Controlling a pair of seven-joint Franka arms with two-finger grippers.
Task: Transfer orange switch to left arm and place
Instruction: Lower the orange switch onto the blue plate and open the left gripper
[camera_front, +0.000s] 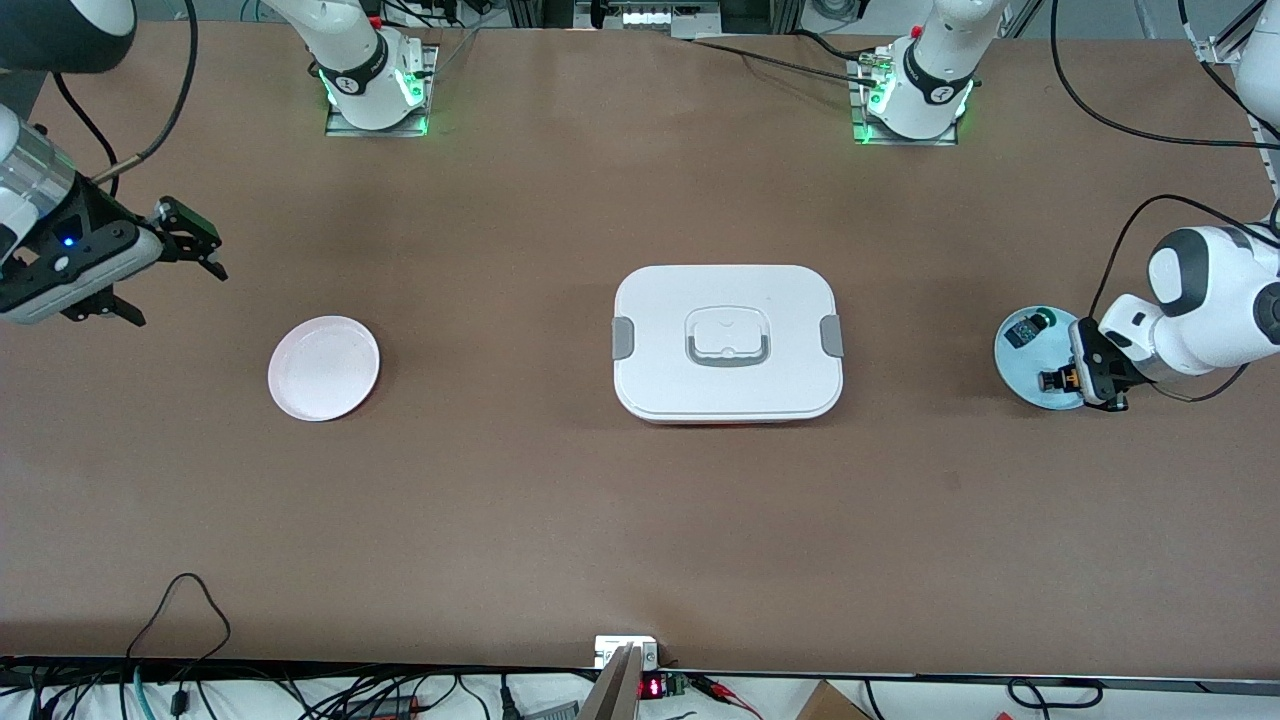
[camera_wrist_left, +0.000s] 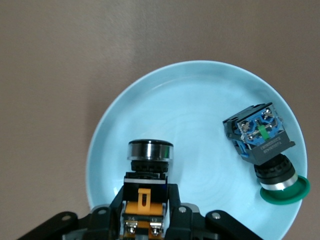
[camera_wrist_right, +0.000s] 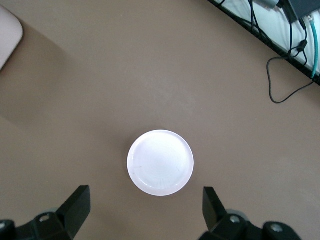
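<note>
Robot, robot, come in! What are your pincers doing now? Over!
Left pincer opening around orange switch, on the blue plate. Right pincer open, above pink plate. Box sits between the plates.

Matt brown table (camera_front: 560, 520) with a faintly fibrous finish. Smooth white plastic box (camera_front: 727, 400), semi-gloss, with grey plastic clips. Glossy pale blue plate (camera_wrist_left: 200, 115), glazed-looking; pale pink plate (camera_front: 324, 368), smooth with a soft sheen. Orange switch (camera_wrist_left: 146, 175): black and orange plastic body, polished metal collar. Green switch (camera_wrist_left: 265, 150): plastic cap, metal screws.
</note>
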